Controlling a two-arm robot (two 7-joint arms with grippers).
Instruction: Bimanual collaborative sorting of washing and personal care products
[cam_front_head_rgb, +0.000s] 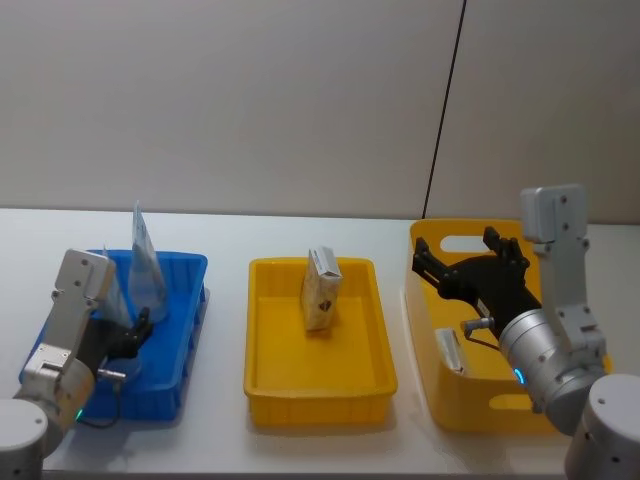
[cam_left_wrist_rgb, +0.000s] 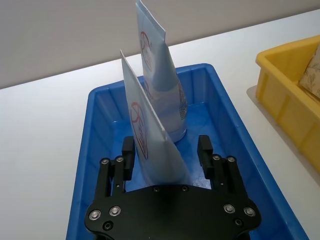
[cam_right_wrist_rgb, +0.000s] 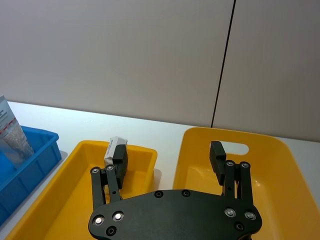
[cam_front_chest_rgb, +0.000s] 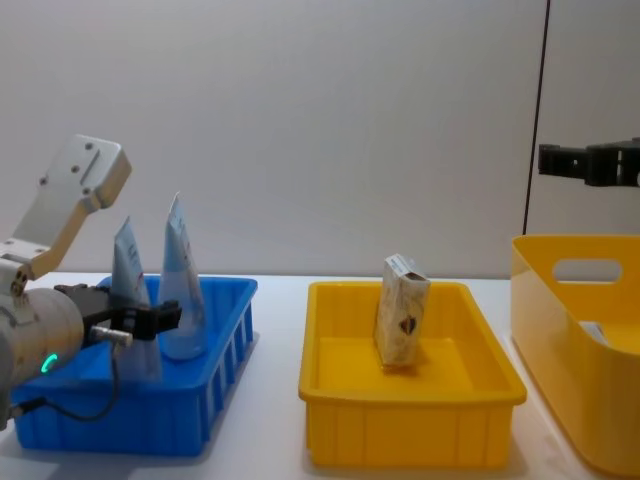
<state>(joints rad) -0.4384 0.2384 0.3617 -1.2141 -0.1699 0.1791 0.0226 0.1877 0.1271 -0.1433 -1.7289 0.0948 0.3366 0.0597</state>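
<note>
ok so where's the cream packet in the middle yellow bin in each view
Head: packet centre, standing in the middle yellow bin.
Left wrist: a sliver inside that bin's corner.
Right wrist: partly behind the right gripper, packet at.
Chest: centre, standing in that bin.
Shared landmark: that bin.

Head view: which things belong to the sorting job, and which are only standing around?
Job: near pale-blue tube, far pale-blue tube, beige packet, pale item in the yellow basket, blue bin, yellow tray, yellow basket, left tool, right tool, both open.
Only around: white table.
</note>
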